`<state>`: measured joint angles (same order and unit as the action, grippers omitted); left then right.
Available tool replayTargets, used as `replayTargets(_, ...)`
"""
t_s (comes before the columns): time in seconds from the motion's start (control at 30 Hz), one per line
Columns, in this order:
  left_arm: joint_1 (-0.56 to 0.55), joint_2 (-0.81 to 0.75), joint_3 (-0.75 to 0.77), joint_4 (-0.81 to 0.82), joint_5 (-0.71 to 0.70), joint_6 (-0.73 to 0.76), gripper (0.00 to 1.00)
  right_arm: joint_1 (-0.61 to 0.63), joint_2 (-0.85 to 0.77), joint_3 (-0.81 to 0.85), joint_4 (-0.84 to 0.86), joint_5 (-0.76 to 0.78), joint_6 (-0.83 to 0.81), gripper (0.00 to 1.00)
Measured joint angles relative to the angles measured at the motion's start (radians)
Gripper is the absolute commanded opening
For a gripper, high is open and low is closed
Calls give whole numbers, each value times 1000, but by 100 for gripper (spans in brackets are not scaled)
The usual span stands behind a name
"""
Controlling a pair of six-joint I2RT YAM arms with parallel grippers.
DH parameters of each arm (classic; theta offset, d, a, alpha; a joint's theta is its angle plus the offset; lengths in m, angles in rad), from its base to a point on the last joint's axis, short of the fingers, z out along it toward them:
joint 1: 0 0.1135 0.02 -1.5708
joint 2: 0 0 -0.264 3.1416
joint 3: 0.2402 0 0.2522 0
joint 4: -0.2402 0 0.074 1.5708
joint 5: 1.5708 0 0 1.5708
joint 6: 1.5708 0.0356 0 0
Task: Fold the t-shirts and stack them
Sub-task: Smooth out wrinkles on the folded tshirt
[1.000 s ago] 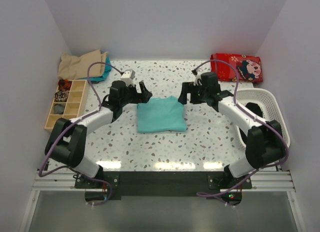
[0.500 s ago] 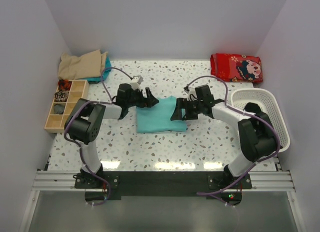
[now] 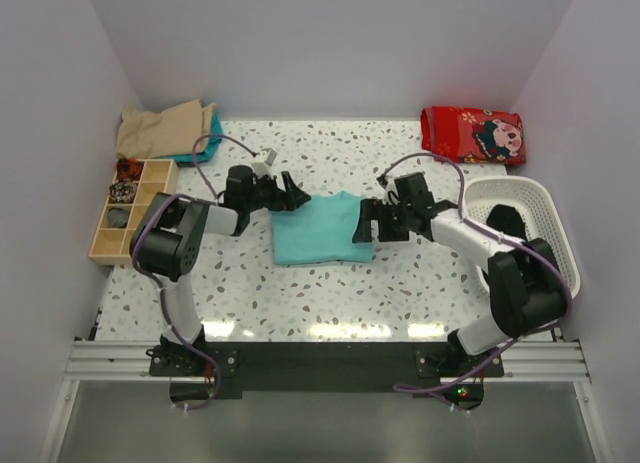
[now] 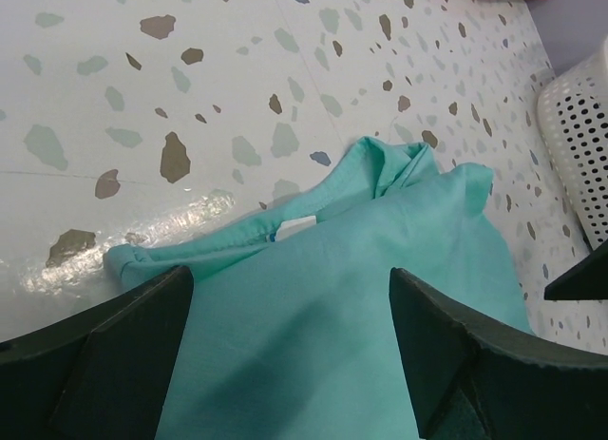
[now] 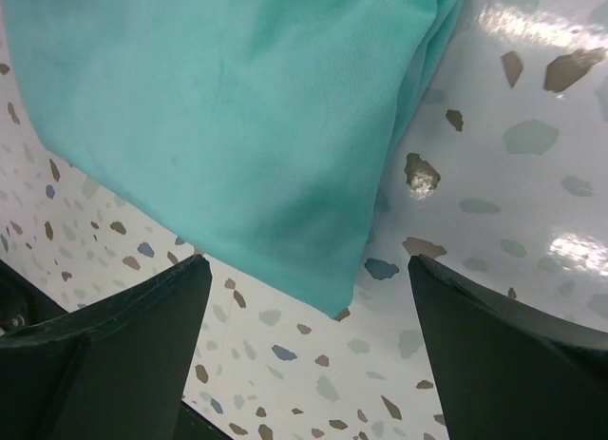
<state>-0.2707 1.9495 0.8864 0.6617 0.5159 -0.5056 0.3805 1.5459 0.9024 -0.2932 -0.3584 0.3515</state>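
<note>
Pale lilac walls (image 3: 330,43) enclose a glossy speckled terrazzo table (image 3: 320,293).

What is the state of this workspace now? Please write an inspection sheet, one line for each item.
Surface: speckled table, glossy, no spill seen.
Job's things: teal t-shirt folded, lying flat at the centre; tan garment piled in the far left corner.
Clutter: wooden tray with compartments at the left edge; white basket at the right edge; red patterned cloth in the far right corner.
Grippers: left gripper open at the shirt's far left corner; right gripper open at its right edge; neither holds fabric.
Cables: purple cables, one looping above each arm, clear of the shirt.
Surroundings: plain walls on three sides; nothing else seen.
</note>
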Motion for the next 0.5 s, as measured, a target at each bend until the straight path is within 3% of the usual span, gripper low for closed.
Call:
replayTargets(0.17, 0, -111, 0, -122, -127, 23, 91, 0, -105, 13, -27, 119, -26, 93)
replayTargets(0.33, 0, -382, 2, -309, -354, 52, 98, 0, -139, 70, -40, 267, -64, 94)
replayTargets(0.5, 0, -599, -24, -411, -478, 57, 97, -2, -96, 115, -42, 323, -93, 93)
